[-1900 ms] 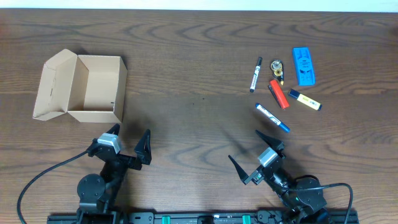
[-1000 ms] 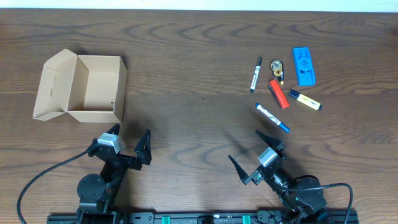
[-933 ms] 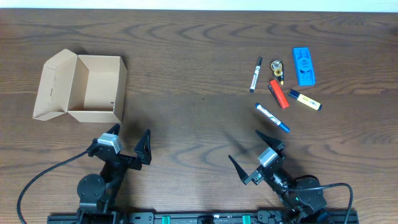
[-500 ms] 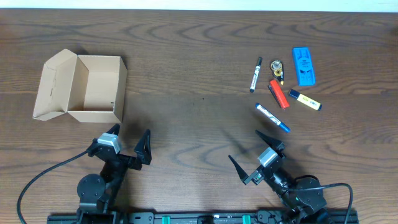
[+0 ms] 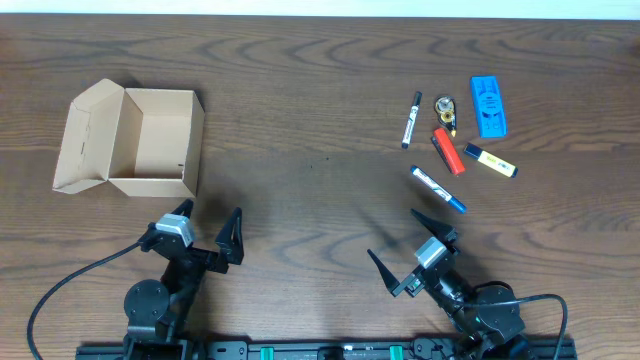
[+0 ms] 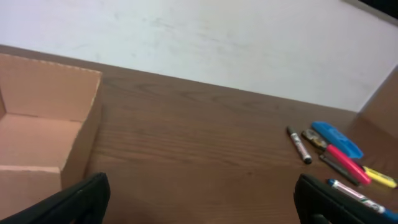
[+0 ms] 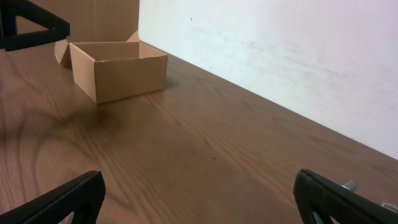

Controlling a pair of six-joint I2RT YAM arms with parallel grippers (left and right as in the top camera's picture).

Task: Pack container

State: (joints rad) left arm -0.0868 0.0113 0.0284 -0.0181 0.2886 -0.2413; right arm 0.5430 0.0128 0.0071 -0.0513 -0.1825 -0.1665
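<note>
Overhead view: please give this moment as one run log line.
container: open, empty | stationery: loose on table, apart from container | left fingers: open, empty | right fingers: open, empty

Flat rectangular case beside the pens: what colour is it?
The case is bright blue, clearest in the overhead view.

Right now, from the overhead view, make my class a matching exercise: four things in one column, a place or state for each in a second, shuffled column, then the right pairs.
Column A
1. box
2. blue case
3. red marker
4. right gripper

Column B
a. open, holding nothing
b. left side of the table, lid flap open
c. right side, nearest the far edge
d. right side, slanted, just left of the yellow highlighter

Pairs: 1-b, 2-c, 3-d, 4-a
</note>
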